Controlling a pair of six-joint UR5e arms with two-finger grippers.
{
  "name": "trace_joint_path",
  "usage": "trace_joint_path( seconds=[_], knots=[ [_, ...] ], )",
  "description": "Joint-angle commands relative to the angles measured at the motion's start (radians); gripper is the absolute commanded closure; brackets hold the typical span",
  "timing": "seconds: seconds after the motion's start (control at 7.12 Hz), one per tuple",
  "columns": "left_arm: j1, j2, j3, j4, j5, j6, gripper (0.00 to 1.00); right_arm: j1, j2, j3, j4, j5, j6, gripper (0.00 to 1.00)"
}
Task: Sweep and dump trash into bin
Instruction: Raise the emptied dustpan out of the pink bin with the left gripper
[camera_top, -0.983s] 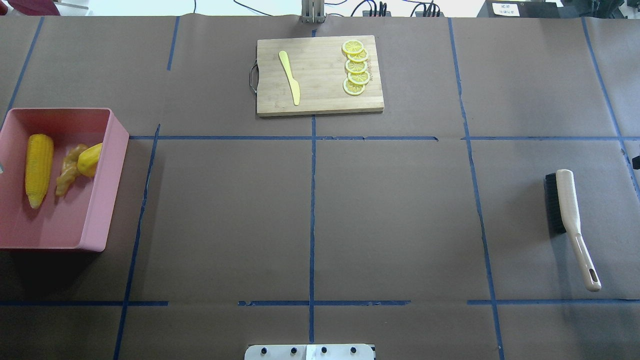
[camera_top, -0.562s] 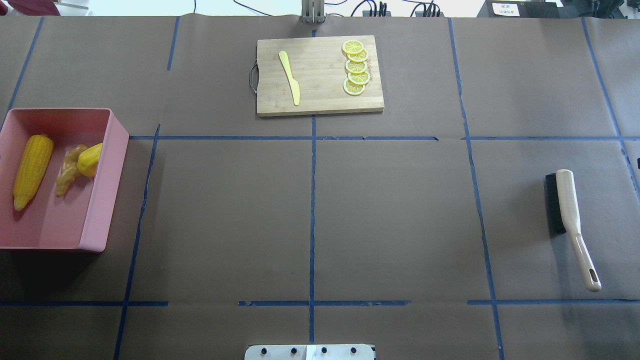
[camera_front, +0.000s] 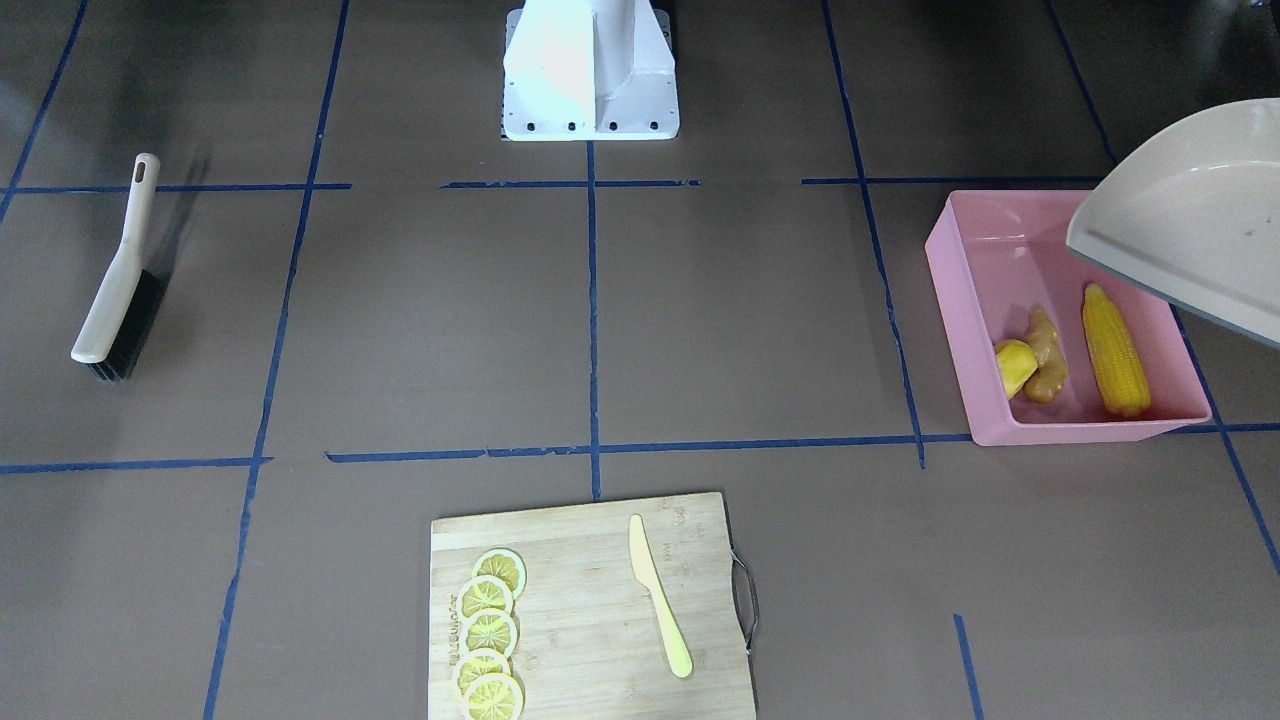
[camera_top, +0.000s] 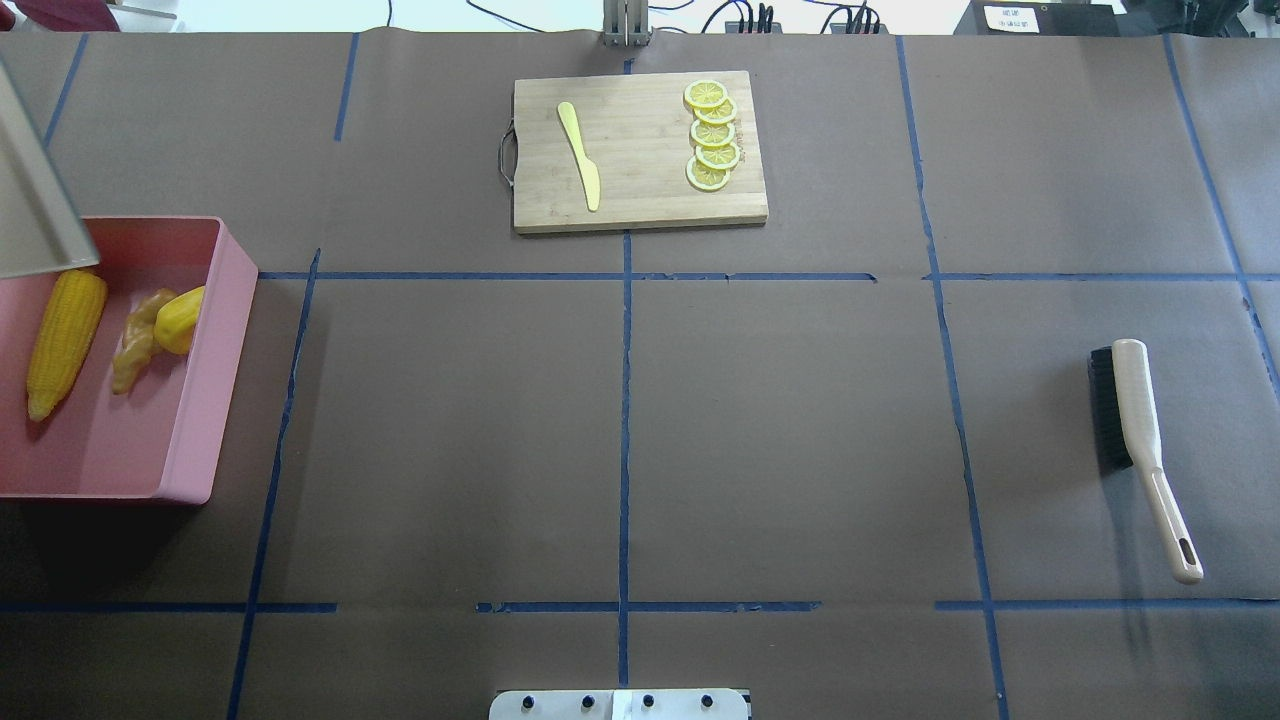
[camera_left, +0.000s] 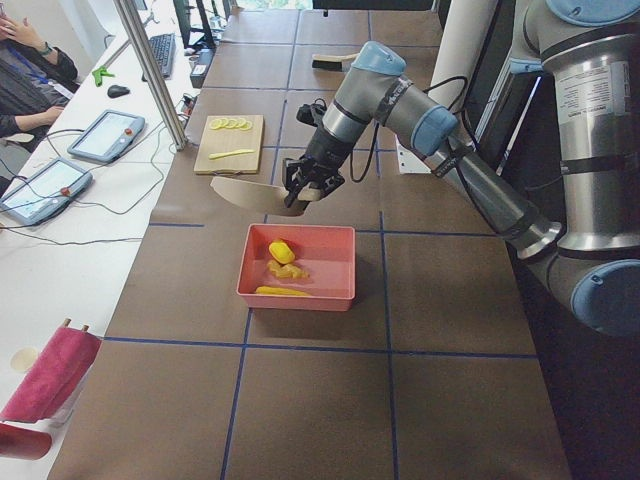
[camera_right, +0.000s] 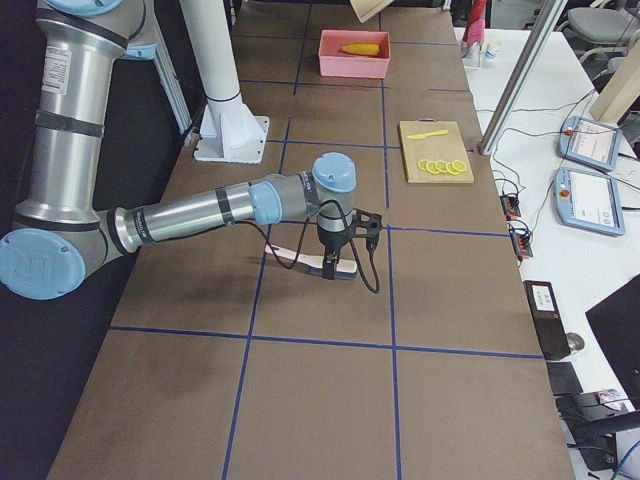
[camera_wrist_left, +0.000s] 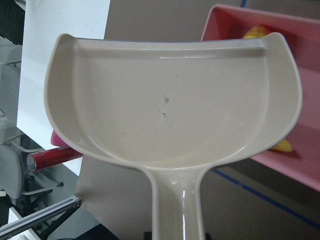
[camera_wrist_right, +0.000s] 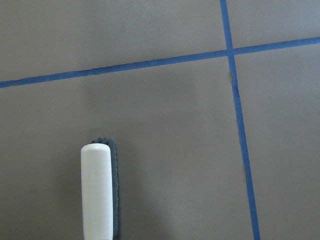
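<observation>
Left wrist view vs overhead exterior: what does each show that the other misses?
Only the left wrist view: the dustpan's whole scoop, bare inside, and its handle.
Only the overhead: the cutting board with the knife and lemon slices, the brush lying on the table, and the corn cob, ginger root and potato together.
Both: the pink bin with yellow trash inside, and at least a corner of the dustpan.

The dustpan (camera_top: 35, 220) hung over the bin's (camera_top: 218, 380) far corner, partly covering its mouth. Open desk (camera_top: 800, 420) stretched between bin and brush (camera_top: 1135, 410). The cutting board (camera_top: 640, 190) occupied the far middle.
</observation>
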Motion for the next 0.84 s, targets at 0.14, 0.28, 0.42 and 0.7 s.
trace_joint_path(
  seconds=[0.14,0.28,0.42,0.7],
  knots=[
    [0.183,-0.092,-0.019,0.022,-0.094,-0.173,0.99,0.021,-0.008,-0.017,0.000,0.000,-0.039,0.00],
    [0.260,-0.111,-0.021,0.021,-0.127,-0.211,0.99,0.032,-0.020,-0.017,0.000,0.003,-0.070,0.00],
    [0.322,-0.155,-0.013,0.019,-0.194,-0.238,0.99,0.041,-0.021,-0.017,0.000,0.004,-0.072,0.00],
    [0.451,-0.225,0.042,0.009,-0.197,-0.233,0.99,0.041,-0.023,-0.018,0.000,0.005,-0.072,0.00]
  ],
)
